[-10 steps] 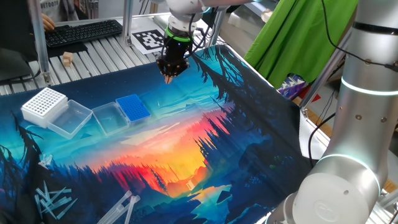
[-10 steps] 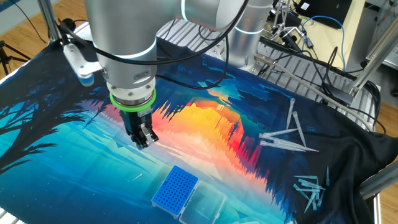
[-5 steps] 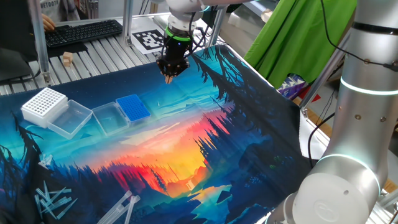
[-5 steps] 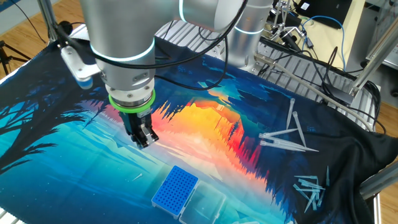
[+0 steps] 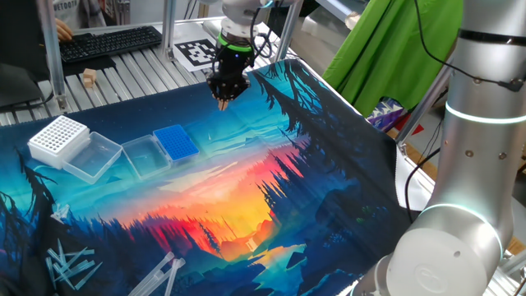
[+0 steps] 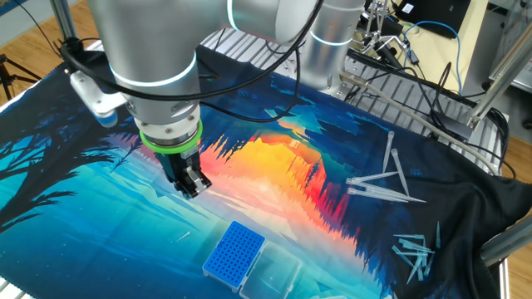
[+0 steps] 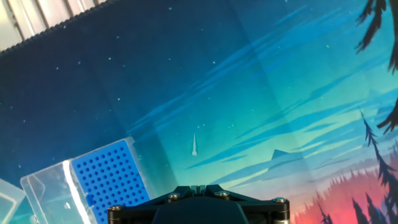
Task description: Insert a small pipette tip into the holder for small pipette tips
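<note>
The small pipette tip [image 7: 194,144] lies alone on the mat, a tiny whitish cone; it also shows in the other fixed view [image 6: 183,236]. The blue holder [image 5: 176,141] sits on the mat with its clear lid [image 5: 141,154] folded open beside it. It also shows in the other fixed view [image 6: 234,251] and at the lower left of the hand view [image 7: 109,177]. My gripper [image 5: 223,104] hovers above the mat, beyond the holder, with the tip below and ahead of it. Its jaws stand together with nothing between them [image 7: 199,186]. In the other fixed view the gripper [image 6: 193,189] hangs above the tip.
A larger white perforated rack [image 5: 57,137] with its clear lid [image 5: 94,156] stands left of the blue holder. Longer clear tips lie scattered at the mat's near corner [image 5: 70,263] and in the other fixed view [image 6: 382,187]. A keyboard [image 5: 107,41] lies behind the mat.
The arm has shifted slightly, to the left in the other fixed view. The tip and the holder have not moved.
</note>
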You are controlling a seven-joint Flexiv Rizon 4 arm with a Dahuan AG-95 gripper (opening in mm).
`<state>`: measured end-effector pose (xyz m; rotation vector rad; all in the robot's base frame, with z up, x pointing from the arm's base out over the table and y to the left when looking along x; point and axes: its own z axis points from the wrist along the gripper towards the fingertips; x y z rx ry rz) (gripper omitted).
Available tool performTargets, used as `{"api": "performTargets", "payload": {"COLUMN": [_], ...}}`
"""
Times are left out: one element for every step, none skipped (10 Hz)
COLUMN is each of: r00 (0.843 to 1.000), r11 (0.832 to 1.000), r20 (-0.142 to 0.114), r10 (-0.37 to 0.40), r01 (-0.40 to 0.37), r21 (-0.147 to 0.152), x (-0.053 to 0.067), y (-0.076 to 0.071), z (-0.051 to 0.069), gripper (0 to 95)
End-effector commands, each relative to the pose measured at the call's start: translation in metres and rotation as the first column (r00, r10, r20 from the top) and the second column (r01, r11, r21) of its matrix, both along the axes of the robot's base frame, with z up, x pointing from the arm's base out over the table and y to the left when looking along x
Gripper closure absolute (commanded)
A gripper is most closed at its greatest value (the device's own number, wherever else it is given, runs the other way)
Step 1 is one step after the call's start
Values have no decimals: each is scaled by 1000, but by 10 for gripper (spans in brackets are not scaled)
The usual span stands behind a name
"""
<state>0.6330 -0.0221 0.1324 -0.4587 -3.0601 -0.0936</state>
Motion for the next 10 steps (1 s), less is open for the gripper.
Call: {"api": "performTargets", "payload": {"r00": [1000, 1000, 1000, 1000, 1000, 1000, 1000, 1000, 999, 999], "r11": [1000, 1000, 1000, 1000, 1000, 1000, 1000, 999, 999, 999], "r20": [-2, -1, -1, 0, 1, 2, 2, 2, 4, 8], "r10": [-5, -5, 0, 5, 13, 19, 21, 31, 42, 47], "r01": [5, 5, 0, -5, -13, -19, -21, -31, -42, -47], "r21": [1, -4, -6, -11, -13, -14, -15, -17, -18, -28], "x": [-1, -1, -1, -1, -2, -2, -2, -2, -1, -1], "y": [0, 0, 1, 1, 2, 2, 2, 1, 1, 0], "z": [0, 0, 0, 0, 0, -1, -1, -3, -5, -11], "gripper": [950, 950, 950, 950, 950, 950, 950, 950, 950, 950]}}
